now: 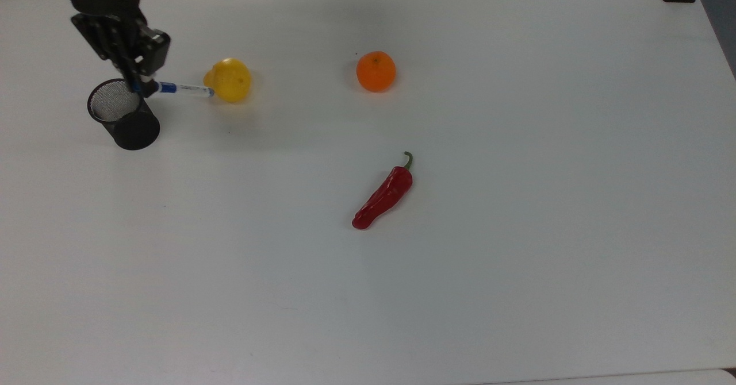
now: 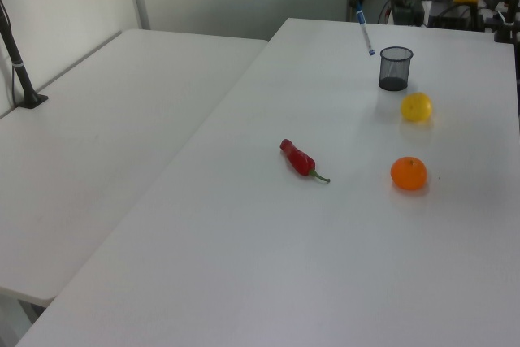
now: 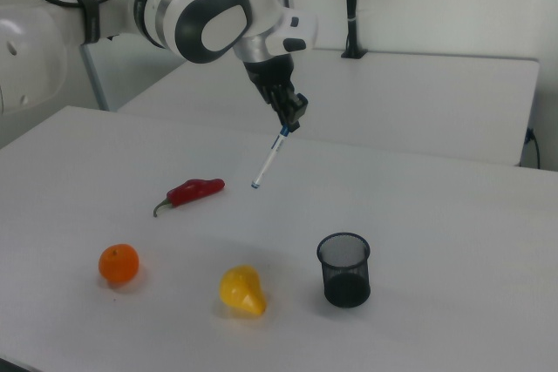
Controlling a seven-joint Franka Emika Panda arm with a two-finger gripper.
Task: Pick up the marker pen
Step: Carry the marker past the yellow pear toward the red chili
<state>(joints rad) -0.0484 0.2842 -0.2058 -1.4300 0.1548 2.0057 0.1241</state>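
in the top view, your gripper [image 1: 140, 83] pinches the marker pen [image 1: 183, 89] by its blue cap end, at ten o'clock on the white table [image 1: 517, 258]. the pen reaches toward three o'clock, its tip overlapping the yellow fruit [image 1: 229, 79]. the black mesh cup [image 1: 123, 114] sits at seven o'clock of the gripper, empty; the orange [image 1: 375, 71] lies well apart, the red chilli [image 1: 383, 195] near centre.

in the left view, the pen [image 2: 365, 33] hangs in the air, tilted, at ten o'clock of the cup [image 2: 395, 68].

in the right view, your gripper [image 3: 288, 122] holds the pen [image 3: 270, 158] clear above the table, tip slanting toward seven o'clock, the cup [image 3: 345, 269] at five o'clock.
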